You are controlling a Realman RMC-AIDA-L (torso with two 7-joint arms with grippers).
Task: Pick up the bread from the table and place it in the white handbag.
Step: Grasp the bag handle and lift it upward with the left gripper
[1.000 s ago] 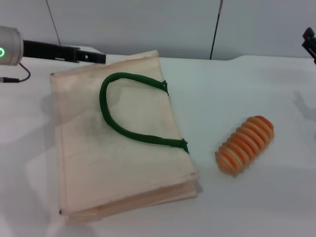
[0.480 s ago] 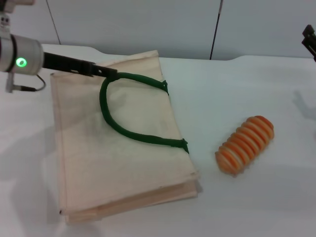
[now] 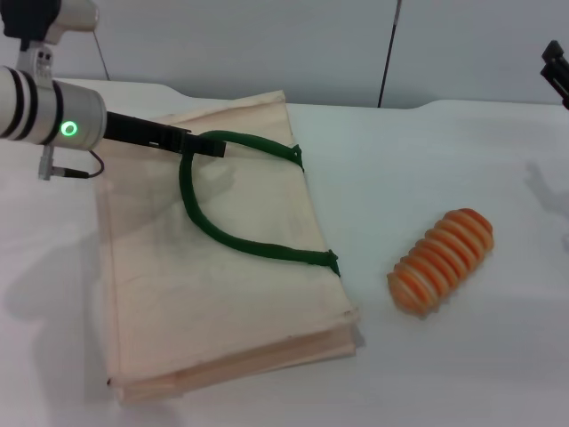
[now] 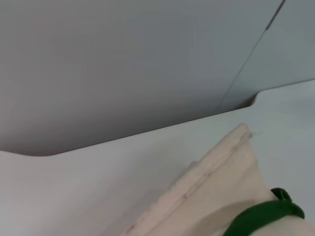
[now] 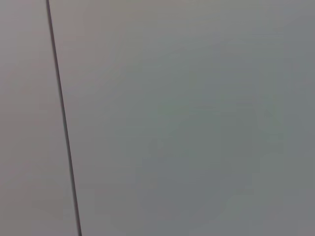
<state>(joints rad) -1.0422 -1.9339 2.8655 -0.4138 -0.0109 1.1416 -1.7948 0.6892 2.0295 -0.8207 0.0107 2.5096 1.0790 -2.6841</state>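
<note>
The white handbag (image 3: 218, 267) lies flat on the table (image 3: 462, 356), with its dark green handle (image 3: 213, 227) looping across the cream fabric. The bread (image 3: 442, 260), an orange ribbed toy loaf, rests on the table to the right of the handbag, near its lower right corner but apart from it, and nothing touches it. The left gripper (image 3: 209, 148) reaches in over the handbag's far edge, its dark tip right at the top of the handle loop; whether its fingers are wide or narrow cannot be told from here, and whether they touch the handle is also unclear. The left wrist view shows only the handbag's far corner (image 4: 231, 162) and the handle end (image 4: 266, 216). The right gripper (image 3: 556, 71) sits parked far to the right of the handbag, at the frame edge, finger state not visible. The step in hand looks like opening the bag: the left arm appears to be going for the handle so the mouth can be lifted. The next move likely calls for closing on the handle strap and raising it, while the right arm stays parked.
</note>
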